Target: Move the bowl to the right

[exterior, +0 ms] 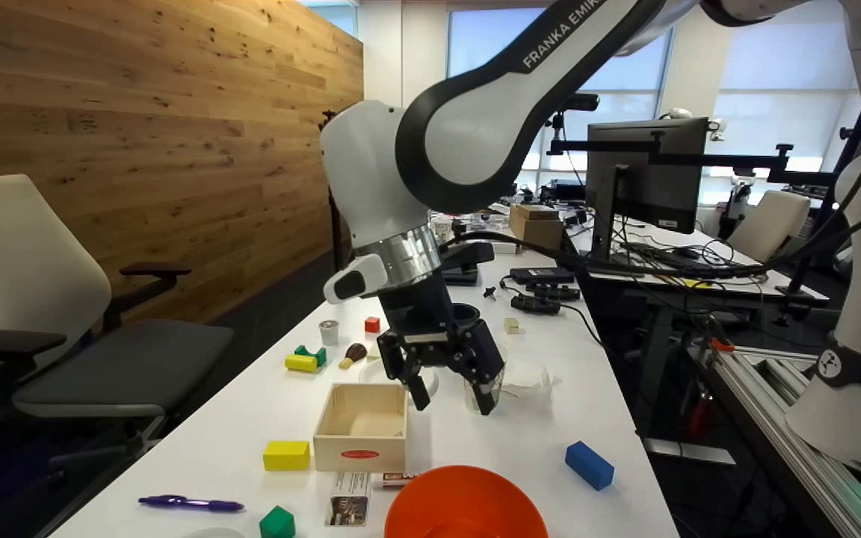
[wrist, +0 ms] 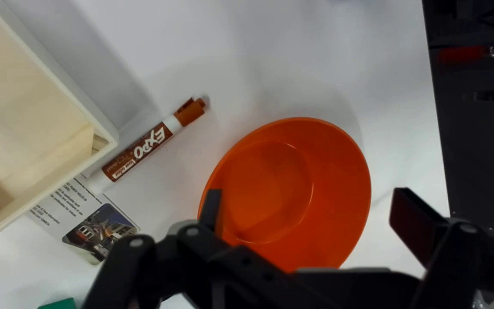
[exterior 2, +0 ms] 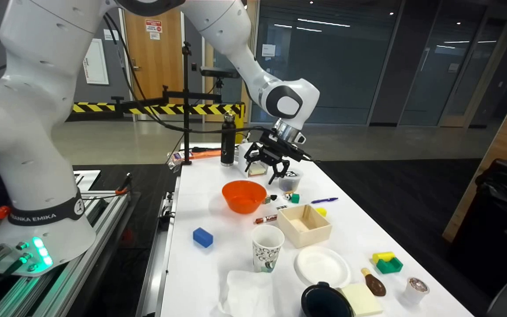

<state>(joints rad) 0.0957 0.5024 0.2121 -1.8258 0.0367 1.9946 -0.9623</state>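
While tool (exterior: pixel 452 400) hangs spread, bowl (wrist: pixel 337 193) sits empty | wooden box (exterior 2: pixel 305 226) beside marker (wrist: pixel 152 140)

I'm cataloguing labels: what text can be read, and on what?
"FRANKA EMIKA": arm; also base, its start turned away.
"EXPO": marker.
"low odor": same marker.
Card: mostly too blurred.
Too small or blurred: marker's finer print, red label on wooden box, background signs.
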